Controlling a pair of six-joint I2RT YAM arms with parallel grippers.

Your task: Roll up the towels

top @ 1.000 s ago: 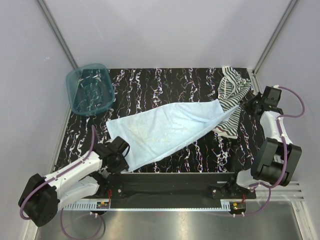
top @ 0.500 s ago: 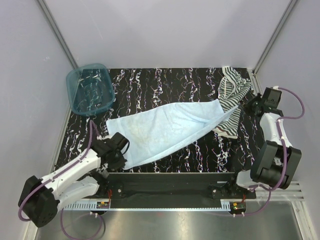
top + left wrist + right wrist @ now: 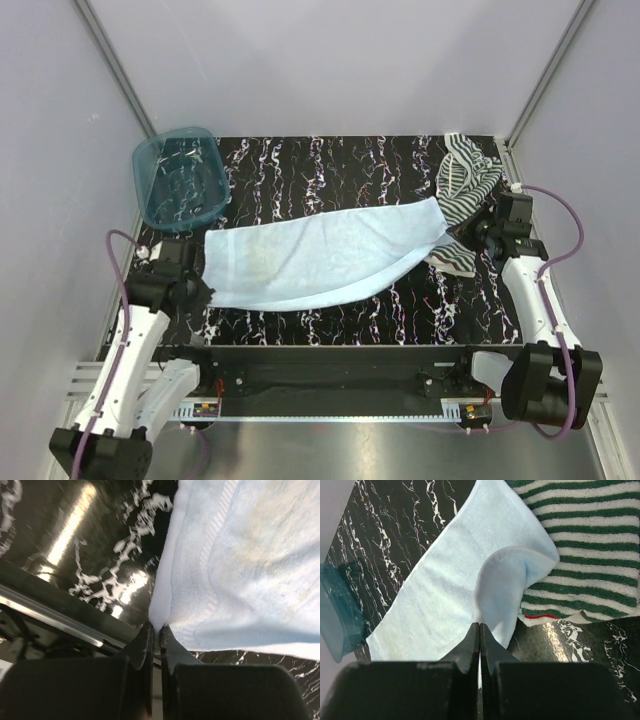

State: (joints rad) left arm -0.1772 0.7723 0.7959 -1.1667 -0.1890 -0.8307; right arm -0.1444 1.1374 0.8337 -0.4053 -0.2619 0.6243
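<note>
My L gripper (image 3: 156, 630) is clamped on the near-left corner of the pale blue towel (image 3: 320, 255), and my R gripper (image 3: 479, 627) is pinched on its opp. corner. I reckon that's to pull it flat for rolling. The towel spans the marble table (image 3: 350, 165) btwn them, its right end overlapping the striped towel (image 3: 465, 180), which is bunched far-right.

Left fingers (image 3: 144, 647), right fingers (image 3: 470, 647): both pairs tight together.

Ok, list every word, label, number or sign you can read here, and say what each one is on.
None can be read. The blue towel, the striped towel, the teal basket and the marbled table show no lettering in any view.
</note>
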